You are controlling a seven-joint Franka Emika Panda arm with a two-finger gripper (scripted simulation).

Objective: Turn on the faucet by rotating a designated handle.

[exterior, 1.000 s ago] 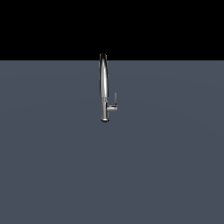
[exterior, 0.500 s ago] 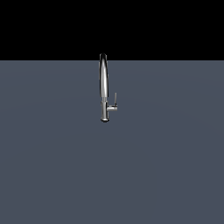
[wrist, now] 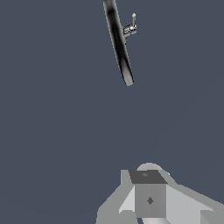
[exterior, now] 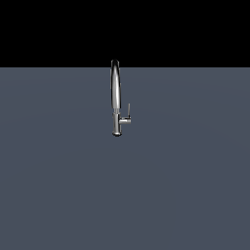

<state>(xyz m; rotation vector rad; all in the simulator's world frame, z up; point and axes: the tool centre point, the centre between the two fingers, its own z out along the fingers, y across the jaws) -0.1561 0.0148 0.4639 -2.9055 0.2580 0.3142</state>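
Chrome is the only shine I have on screen: the faucet (exterior: 115, 97) stands upright on a flat slate-grey floor (exterior: 58, 185), near the middle of the exterior view, its top reaching into the black band above the floor line. I read no brand, label or writing anywhere on it or on the arm. The handle (exterior: 128, 111) is a thin rod rising from a short stub on the faucet's side, toward the exterior view's right, low on the body and just above the base. The arm does not show in the exterior view at all. In the wrist view I see the faucet (wrist: 118, 41) as a long dark-and-bright bar with the handle (wrist: 132, 22) jutting beside it, both well apart from the gripper (wrist: 149, 199), with bare floor between them. Of the gripper I see only a grey blocky body; its fingertips are out of sight, so I cannot tell how the jaws stand. Nothing touches the handle.
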